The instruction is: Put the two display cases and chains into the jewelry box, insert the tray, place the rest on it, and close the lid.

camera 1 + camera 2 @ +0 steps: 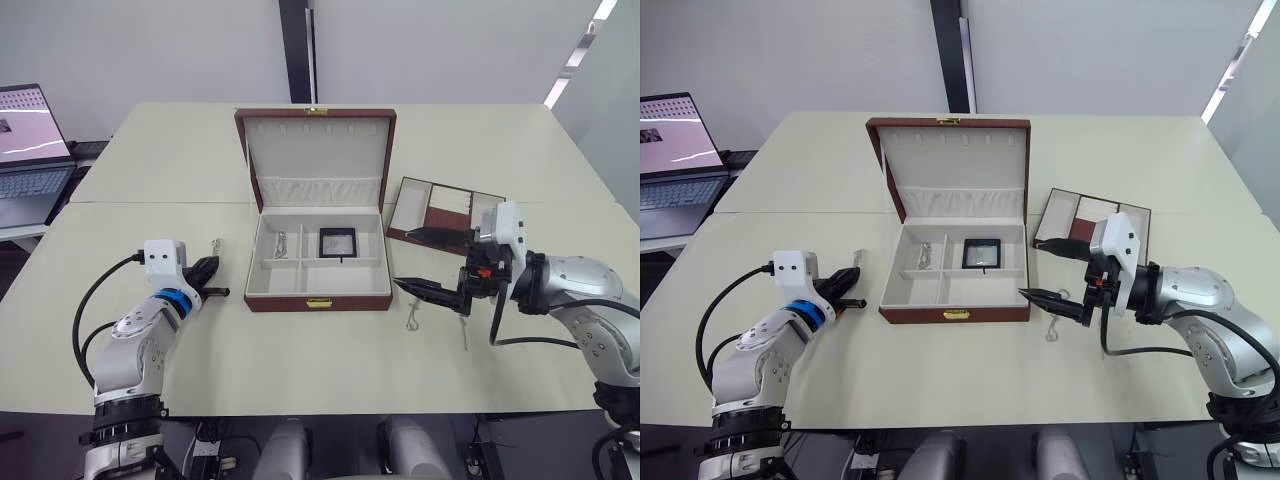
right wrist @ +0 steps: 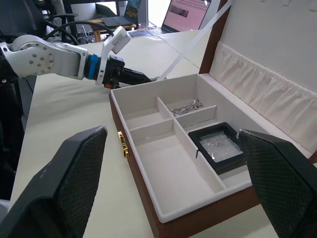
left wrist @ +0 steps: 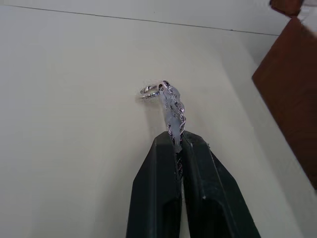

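Silvery chunky-link chain [image 3: 173,110], ring-ended

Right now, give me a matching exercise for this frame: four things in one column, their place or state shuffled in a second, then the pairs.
1. left gripper
2. right gripper
3. display case
4. tray

A. on the table beside the box, on the robot's right
B. open, holding nothing
C. in a back compartment of the jewelry box
D. shut on a chain

Pairs: 1-D, 2-B, 3-C, 4-A
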Controlling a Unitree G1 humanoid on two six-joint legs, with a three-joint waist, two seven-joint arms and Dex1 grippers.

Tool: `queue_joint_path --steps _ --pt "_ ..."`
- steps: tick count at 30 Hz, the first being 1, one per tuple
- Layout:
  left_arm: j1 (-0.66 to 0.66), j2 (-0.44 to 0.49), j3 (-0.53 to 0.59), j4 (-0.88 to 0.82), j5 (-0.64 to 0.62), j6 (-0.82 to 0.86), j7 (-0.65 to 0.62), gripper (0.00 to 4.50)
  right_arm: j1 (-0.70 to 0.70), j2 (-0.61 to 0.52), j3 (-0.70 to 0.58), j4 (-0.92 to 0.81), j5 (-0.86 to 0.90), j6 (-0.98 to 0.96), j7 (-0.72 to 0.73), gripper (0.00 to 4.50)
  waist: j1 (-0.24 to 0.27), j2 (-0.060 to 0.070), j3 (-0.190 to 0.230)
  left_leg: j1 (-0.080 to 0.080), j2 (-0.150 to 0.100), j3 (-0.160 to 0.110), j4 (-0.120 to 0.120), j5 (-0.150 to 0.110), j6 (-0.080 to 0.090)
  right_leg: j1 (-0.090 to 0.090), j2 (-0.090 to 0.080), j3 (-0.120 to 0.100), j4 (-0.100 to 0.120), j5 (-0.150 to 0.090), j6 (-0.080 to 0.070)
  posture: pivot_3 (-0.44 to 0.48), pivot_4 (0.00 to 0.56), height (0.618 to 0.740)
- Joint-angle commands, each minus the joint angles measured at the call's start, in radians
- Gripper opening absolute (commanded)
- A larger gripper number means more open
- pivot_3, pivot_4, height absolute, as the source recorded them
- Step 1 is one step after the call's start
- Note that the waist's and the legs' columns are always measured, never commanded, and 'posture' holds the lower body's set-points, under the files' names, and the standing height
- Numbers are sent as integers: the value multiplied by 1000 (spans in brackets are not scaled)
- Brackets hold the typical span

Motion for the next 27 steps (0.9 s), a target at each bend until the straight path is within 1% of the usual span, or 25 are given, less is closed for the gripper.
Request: queue_joint_path --steps 1,6,15,17,27 --pt "-2 -3 52 -114 -68 -1 -2 40 -19 -7 -31 -18 11 -17 9 4500 0 0 0 0 0 0 0 0 0 0 0 0 0 0 0 0 150 740" --pt "-1 -9 73 -213 -153 24 -9 40 -25 -9 -31 -14 12 -17 11 4500 0 0 0 0 0 0 0 0 0 0 0 0 0 0 0 0 150 740" --pt "-16 5 26 -349 -264 106 -38 40 -20 -8 -40 -7 4 -28 6 4500 0 0 0 0 0 1 0 0 0 0 0 0 0 0 0 0 150 740" --pt "-18 15 -1 -381 -286 135 -49 40 -11 -7 -43 -10 2 -29 2 4500 0 0 0 0 0 1 0 0 0 0 0 0 0 0 0 0 150 740" --pt "-13 45 -72 -420 -329 216 -82 40 51 -26 -108 -60 37 -9 -16 4500 0 0 0 0 0 1 0 0 0 0 1 0 0 0 0 0 150 740"
